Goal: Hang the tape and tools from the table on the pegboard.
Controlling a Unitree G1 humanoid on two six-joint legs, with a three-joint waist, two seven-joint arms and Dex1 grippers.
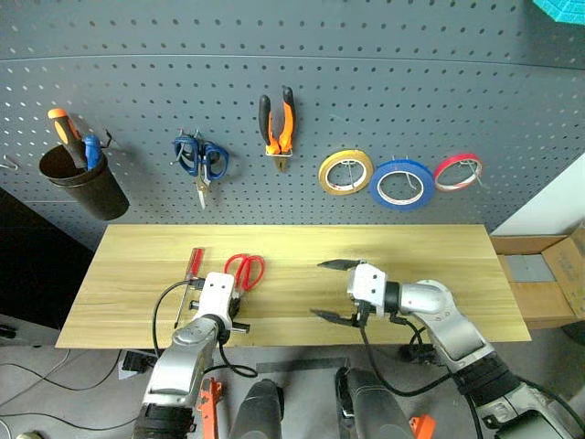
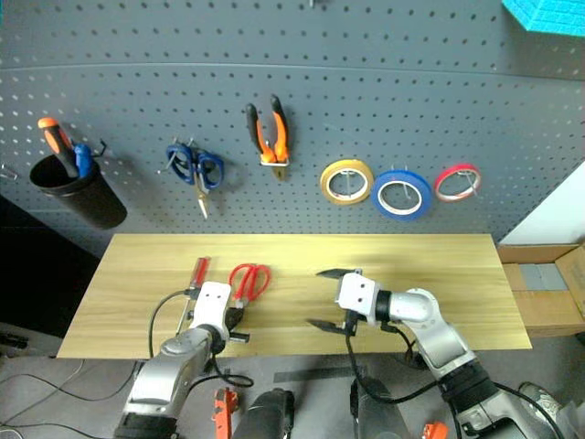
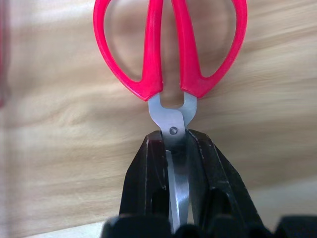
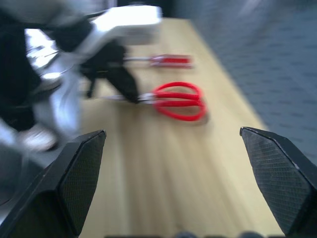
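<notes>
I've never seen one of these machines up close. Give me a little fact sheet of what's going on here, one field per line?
Left gripper: shut on the blades of the red-handled scissors
Right gripper: open, holding nothing, above the light wood table
On the table: slim red-handled screwdriver, beside the scissors
Hung on the dark grey pegboard: orange-and-black pliers, blue tape ring, yellow tape ring, red tape ring, blue-handled scissors

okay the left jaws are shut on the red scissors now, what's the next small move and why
Probably lift the red scissors straight up off the table. The left gripper is clamped on the blades just below the pivot, and the handles look to be lying flat on the wood, so they need clearance before going toward the pegboard.
</notes>
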